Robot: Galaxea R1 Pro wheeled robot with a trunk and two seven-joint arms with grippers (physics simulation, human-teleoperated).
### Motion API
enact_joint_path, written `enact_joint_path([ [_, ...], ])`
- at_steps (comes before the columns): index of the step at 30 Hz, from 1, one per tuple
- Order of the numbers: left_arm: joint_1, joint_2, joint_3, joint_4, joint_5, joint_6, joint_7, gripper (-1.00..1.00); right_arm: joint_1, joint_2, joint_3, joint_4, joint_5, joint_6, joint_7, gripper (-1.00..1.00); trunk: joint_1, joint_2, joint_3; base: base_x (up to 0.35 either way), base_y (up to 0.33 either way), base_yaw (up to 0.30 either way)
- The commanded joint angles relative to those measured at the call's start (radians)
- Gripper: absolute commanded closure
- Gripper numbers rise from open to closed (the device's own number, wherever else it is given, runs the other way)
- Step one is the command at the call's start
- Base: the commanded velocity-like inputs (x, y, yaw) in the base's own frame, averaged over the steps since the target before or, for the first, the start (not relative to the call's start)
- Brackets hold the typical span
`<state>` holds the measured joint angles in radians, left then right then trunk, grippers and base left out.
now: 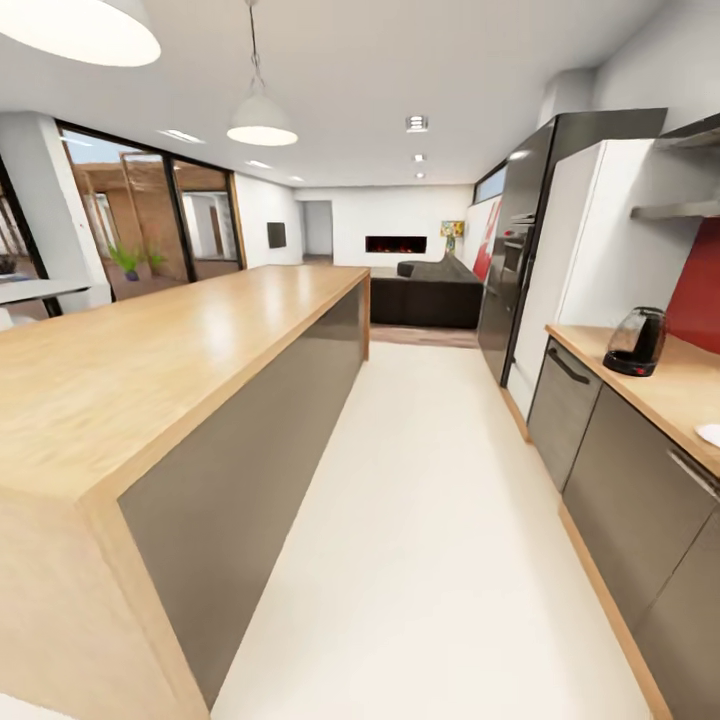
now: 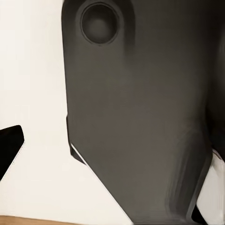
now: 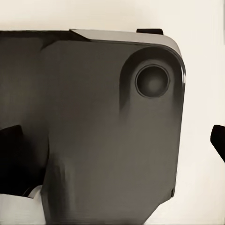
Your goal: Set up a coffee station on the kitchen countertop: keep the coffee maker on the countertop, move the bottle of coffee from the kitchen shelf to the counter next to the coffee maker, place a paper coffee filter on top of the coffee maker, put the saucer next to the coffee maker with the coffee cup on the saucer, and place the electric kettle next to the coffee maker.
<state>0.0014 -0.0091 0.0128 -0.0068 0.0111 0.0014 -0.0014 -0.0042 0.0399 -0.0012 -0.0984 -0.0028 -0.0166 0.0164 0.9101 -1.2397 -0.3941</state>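
Note:
The electric kettle [image 1: 636, 341], clear glass with a black base and lid, stands on the light wood kitchen countertop [image 1: 668, 388] at the right of the head view. Nearer to me a sliver of a flat white plate, the saucer [image 1: 710, 433], is cut by the frame edge. A grey kitchen shelf [image 1: 678, 210] juts from the wall above. The coffee maker, bottle of coffee, filter and cup are out of view. My left gripper [image 2: 112, 154] and right gripper [image 3: 115, 150] hang open against my own dark body panels, with a black fingertip [image 2: 9, 146] and another [image 3: 218, 140] at the frame edges.
A long wooden island block [image 1: 150, 370] with grey sides runs along the left. A pale floor aisle [image 1: 430, 520] lies between it and the grey cabinet fronts [image 1: 620, 480]. A tall dark fridge and oven column [image 1: 525, 260] stands beyond the counter, with a sofa [image 1: 430, 290] at the far end.

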Motion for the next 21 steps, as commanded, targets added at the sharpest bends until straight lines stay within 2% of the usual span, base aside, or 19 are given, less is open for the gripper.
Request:
enact_joint_path([
  [1, 0.000, 0.000, 0.001, -0.001, 0.001, 0.000, 0.000, -1.00, 0.000, 0.000, 0.000, 0.000, 0.000, -0.002, 0.002, -1.00, -0.004, 0.007, 0.002, 0.000, 0.000, -0.290],
  [21, 0.000, 0.000, -0.001, -0.001, 0.002, 0.000, -0.002, -1.00, 0.000, 0.001, 0.000, 0.000, 0.000, -0.002, 0.002, -1.00, -0.081, 0.147, 0.053, 0.000, 0.000, -0.290],
])
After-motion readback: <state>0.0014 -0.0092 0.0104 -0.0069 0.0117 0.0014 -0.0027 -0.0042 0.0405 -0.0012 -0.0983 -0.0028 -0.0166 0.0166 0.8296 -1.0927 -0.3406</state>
